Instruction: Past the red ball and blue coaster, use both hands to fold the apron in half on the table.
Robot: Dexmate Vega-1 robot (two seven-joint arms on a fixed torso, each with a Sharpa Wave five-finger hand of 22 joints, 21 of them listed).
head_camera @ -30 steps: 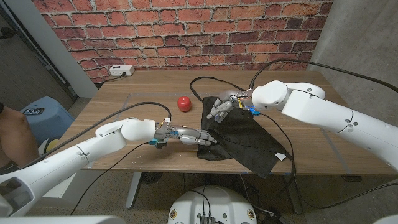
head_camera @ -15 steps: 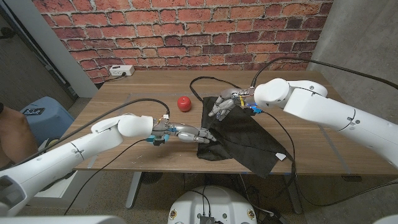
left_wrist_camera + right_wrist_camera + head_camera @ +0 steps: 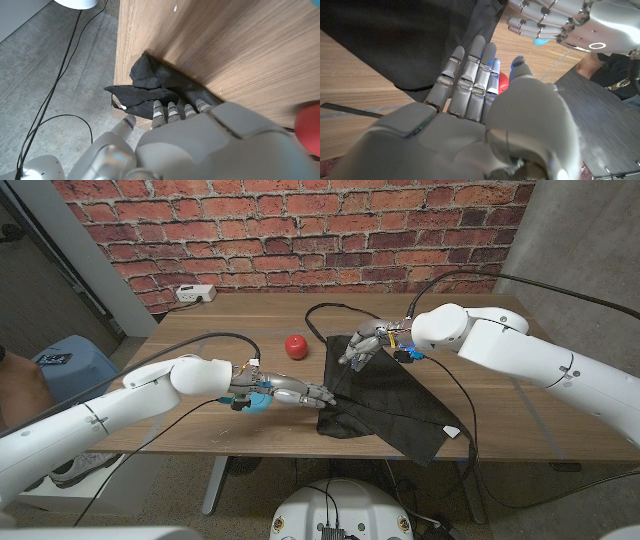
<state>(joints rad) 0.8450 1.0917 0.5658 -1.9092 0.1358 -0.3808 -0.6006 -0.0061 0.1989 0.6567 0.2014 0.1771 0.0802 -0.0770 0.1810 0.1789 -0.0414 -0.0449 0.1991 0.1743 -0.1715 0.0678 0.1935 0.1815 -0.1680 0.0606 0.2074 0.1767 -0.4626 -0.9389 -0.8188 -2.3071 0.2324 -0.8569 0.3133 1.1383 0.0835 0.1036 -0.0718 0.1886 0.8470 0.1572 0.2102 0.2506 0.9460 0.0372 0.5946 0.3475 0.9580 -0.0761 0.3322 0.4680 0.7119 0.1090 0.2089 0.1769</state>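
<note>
Head view shows one black apron (image 3: 385,402) spread on the wooden table (image 3: 200,345), its near right corner hanging over the table's front edge. One red ball (image 3: 295,346) sits just left of the apron's far corner, apart from the cloth. A blue coaster (image 3: 256,401) peeks out beside the left wrist. The left hand (image 3: 300,394) reaches to the apron's near left corner, fingers extended above the cloth, holding nothing. The right hand (image 3: 361,345) hovers at the far left corner, fingers partly curled, holding nothing. One white power strip (image 3: 196,293) lies at the table's far edge.
</note>
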